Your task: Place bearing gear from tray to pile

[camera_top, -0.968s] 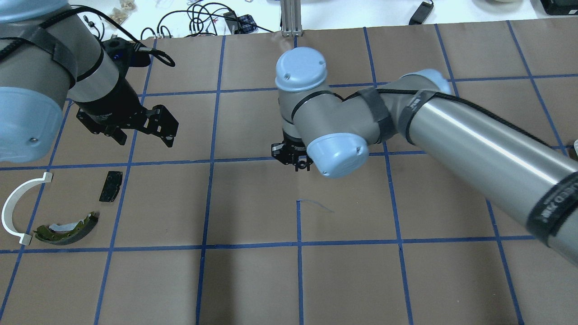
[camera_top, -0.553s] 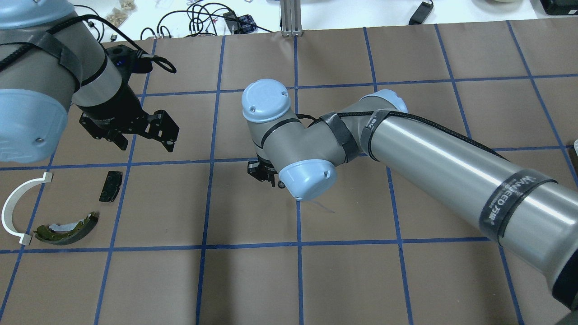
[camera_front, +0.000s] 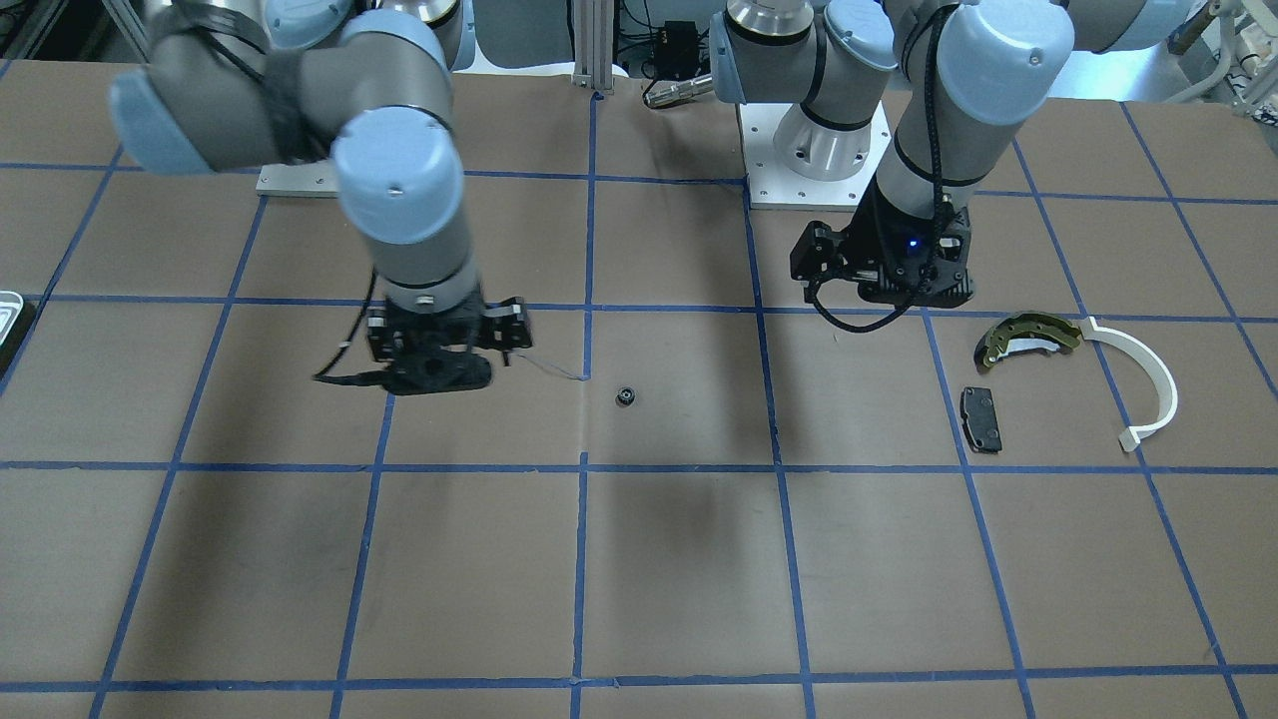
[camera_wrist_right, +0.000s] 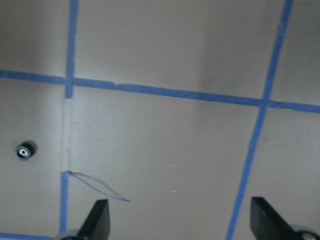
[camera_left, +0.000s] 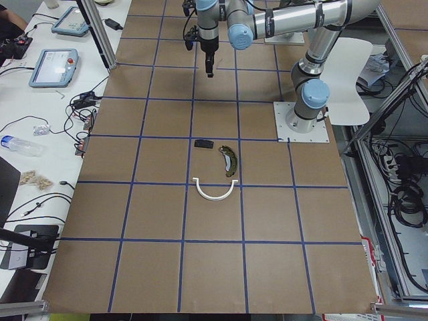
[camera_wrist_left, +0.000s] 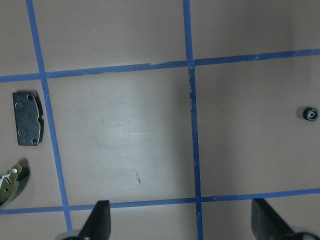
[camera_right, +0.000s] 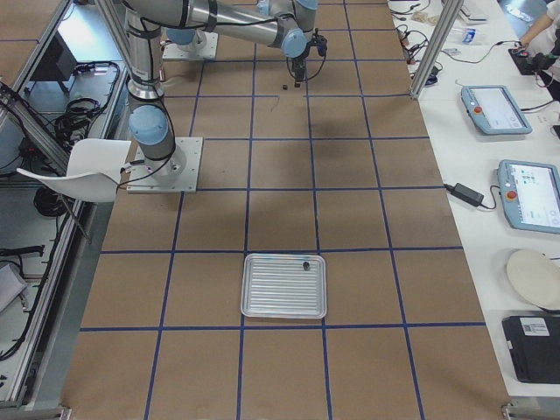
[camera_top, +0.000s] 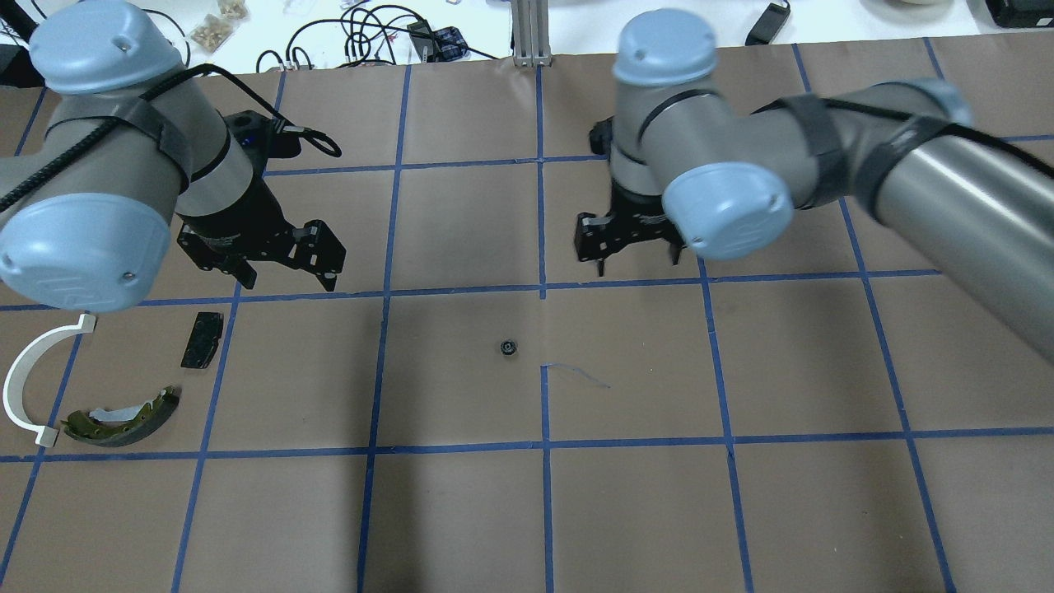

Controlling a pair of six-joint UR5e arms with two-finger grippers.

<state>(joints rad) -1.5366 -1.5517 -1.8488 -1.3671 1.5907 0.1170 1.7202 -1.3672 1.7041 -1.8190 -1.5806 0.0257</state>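
Observation:
The bearing gear (camera_top: 509, 347), small, dark and toothed, lies alone on the brown paper near the table's middle; it also shows in the front view (camera_front: 626, 396) and both wrist views (camera_wrist_left: 310, 114) (camera_wrist_right: 24, 151). My right gripper (camera_top: 630, 247) hovers open and empty, beyond and to the right of it. My left gripper (camera_top: 280, 268) hovers open and empty, just beyond the pile. The pile holds a black pad (camera_top: 202, 339), a brass brake shoe (camera_top: 123, 417) and a white half-ring (camera_top: 29, 375). The tray (camera_right: 280, 293) lies far off on my right side.
A small dark part (camera_right: 305, 263) lies in the tray's far corner. A loose thread of blue tape sits just right of the gear. Cables and clutter lie beyond the table's far edge (camera_top: 370, 33).
My right gripper moved left over the table's middle, let go of the gear there, then pulled back up and to the right. My left gripper lowered slightly.

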